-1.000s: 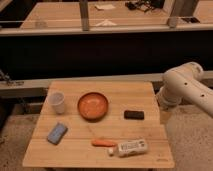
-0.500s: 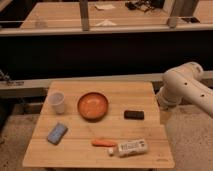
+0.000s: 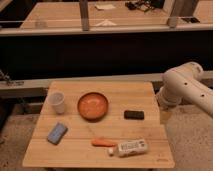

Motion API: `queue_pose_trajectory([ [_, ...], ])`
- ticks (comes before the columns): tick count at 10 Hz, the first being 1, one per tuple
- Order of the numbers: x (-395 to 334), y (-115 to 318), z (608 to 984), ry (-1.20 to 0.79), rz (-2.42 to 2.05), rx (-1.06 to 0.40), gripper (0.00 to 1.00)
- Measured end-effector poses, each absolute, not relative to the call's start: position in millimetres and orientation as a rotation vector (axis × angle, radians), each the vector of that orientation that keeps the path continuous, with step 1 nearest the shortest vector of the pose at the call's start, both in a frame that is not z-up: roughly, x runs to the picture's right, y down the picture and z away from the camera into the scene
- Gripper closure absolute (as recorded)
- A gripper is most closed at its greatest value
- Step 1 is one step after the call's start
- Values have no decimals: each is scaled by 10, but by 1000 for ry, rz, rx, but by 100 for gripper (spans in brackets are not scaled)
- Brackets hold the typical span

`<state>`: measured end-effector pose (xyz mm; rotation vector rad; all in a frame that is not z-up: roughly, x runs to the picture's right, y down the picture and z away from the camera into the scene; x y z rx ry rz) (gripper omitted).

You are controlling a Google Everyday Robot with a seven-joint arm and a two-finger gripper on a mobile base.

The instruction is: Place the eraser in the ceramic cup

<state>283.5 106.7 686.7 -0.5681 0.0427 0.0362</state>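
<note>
1. The small flat black rectangular eraser [image 3: 133, 115] is seen lying flat on the light wooden counter [image 3: 142, 92], in its right half. It is apart from everything else.
2. Its long axis is laid left to right, roughly parallel to the counter's front edge.
3. The small plain white ceramic cup [image 3: 57, 102] is stood upright near the left edge, well apart from the eraser. Only its own pale inside is shown.
4. The wide orange bowl [image 3: 93, 106] is set between cup and eraser. Only its orange inner surface is seen.
5. A blue rectangular pad [image 3: 57, 133] is placed in front of the cup. A slim orange stick-like item [image 3: 104, 143] and a white labelled container on its side [image 3: 131, 147] are laid near the front edge.
6. The pincer [image 3: 164, 113] is hung below the white arm [image 3: 182, 82], just off the counter's right edge. Whether it is open or closed cannot be told.
</note>
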Motion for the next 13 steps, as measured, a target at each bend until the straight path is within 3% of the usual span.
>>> queue_pose_trajectory([
  [13,2186,1115,7507,-13,-58,-562,21],
])
